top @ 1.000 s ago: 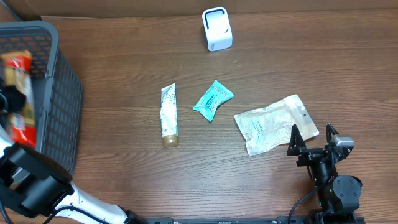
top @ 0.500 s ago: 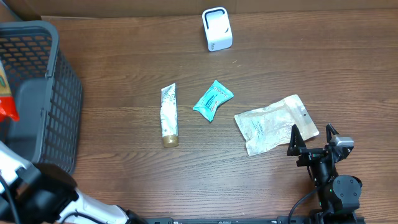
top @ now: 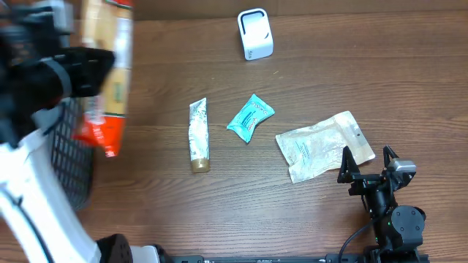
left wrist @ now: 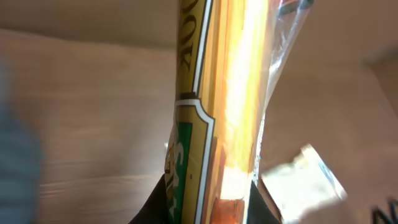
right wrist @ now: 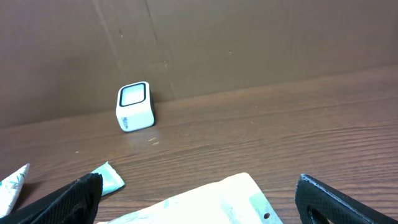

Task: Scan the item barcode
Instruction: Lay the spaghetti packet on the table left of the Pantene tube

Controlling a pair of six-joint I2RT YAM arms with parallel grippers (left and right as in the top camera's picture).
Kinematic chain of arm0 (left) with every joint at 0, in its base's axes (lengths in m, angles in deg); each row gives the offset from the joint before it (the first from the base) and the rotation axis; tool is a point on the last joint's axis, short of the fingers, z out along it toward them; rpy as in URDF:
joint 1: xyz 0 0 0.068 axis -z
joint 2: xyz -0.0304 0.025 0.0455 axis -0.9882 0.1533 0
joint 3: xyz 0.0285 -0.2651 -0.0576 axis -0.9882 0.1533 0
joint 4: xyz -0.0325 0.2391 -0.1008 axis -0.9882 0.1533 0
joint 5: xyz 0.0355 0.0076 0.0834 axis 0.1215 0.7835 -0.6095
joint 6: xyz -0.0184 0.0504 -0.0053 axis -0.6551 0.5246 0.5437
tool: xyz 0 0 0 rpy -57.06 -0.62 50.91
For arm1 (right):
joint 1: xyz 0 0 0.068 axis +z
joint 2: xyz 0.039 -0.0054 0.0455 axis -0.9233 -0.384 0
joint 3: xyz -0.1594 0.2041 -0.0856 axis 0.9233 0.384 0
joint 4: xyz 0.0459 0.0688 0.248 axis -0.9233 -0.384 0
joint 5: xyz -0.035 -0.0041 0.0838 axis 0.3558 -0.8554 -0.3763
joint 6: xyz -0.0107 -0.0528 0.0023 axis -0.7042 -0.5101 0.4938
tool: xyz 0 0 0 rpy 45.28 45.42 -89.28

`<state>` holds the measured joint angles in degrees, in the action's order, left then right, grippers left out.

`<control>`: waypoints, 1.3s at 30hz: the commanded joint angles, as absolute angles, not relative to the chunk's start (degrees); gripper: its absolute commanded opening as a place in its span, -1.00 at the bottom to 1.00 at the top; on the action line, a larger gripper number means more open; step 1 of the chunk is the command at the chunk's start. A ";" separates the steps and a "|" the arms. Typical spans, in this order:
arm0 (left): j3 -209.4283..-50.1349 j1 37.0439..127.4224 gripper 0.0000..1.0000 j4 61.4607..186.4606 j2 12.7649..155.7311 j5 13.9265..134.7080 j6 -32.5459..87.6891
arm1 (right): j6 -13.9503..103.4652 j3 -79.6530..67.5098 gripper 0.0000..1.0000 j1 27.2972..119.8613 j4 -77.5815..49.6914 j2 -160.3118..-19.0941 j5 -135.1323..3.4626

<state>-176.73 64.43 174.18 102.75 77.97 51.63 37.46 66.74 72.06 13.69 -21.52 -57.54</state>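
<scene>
Overhead: yellow packet (top: 115, 88) lengthwise far-to-near, red end nearer, in clenched left fingers (left wrist: 152, 208); right fingers (right wrist: 68, 196) spread.

The overhead camera is looking straight down from high above, taking in the whole table (top: 365, 73). The right wrist camera is sitting low over the wood, facing level toward the back wall (right wrist: 249, 43). It is sharing the white scanner (right wrist: 135, 107), the teal packet (top: 250, 117) and the pale pouch (top: 324, 145) with the overhead view. The left wrist camera is looking along a yellow package (left wrist: 217, 112), so near that the package is filling the middle of its frame.
</scene>
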 commanded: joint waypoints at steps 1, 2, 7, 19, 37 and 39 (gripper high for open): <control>-169.19 71.99 -0.91 172.28 105.24 76.79 48.94 | 37.24 67.36 1.00 72.28 14.04 -21.43 -57.41; -166.26 74.29 -0.91 171.16 105.44 75.61 47.93 | 37.24 67.36 1.00 72.28 14.04 -21.43 -57.41; -150.52 84.80 -0.92 161.83 105.50 70.19 40.26 | 37.24 67.36 1.00 72.28 14.06 -21.43 -57.41; -129.06 95.10 -0.92 146.40 105.46 56.48 22.64 | 37.24 67.36 1.00 72.28 14.06 -21.43 -57.41; -122.90 91.93 -0.91 144.32 104.85 41.68 24.00 | 37.24 67.36 1.00 72.28 14.06 -21.43 -57.41; -120.60 92.06 -0.91 142.92 104.85 42.30 22.93 | 37.24 67.36 1.00 72.28 14.06 -21.43 -57.43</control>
